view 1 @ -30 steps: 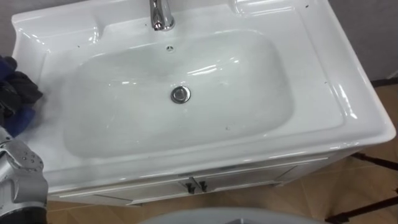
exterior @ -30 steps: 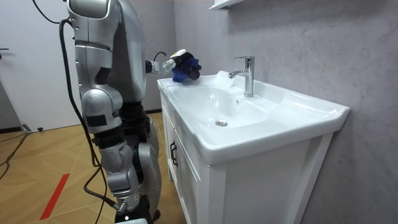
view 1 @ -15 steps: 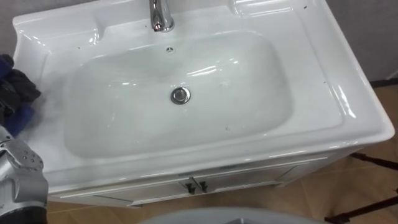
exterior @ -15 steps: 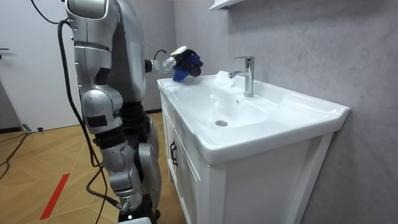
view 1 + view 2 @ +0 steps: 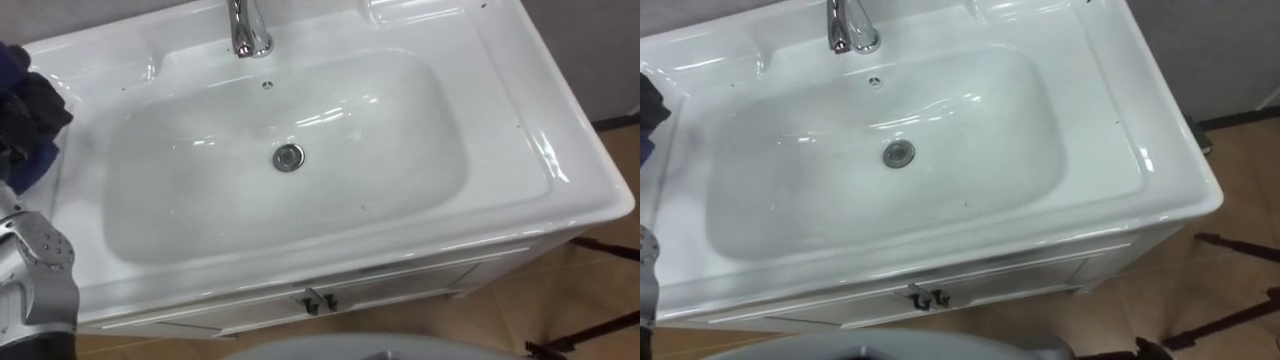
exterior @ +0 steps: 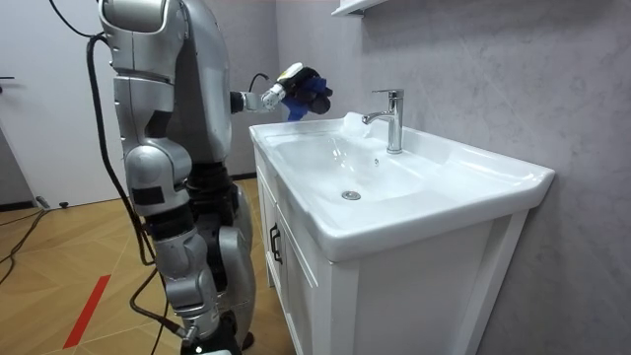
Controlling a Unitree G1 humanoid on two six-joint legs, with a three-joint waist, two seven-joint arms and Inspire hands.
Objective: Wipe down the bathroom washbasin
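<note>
The left hand (image 5: 30,110) clutches a blue cloth (image 5: 38,165) above the basin's (image 5: 560,150) left rim; wiping the bowl seems not yet done.

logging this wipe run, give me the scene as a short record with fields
robot: stands at the front of the white cabinet
basin: white ceramic basin on top of the cabinet
tap: chrome tap, upright at the back rim
drain: round metal drain in the middle of the bowl
cloth: crumpled blue cloth, held in the left hand
left hand: left hand curled round the cloth, raised over the basin's left end, apparently off the surface
wiping: cloth not in the bowl
</note>
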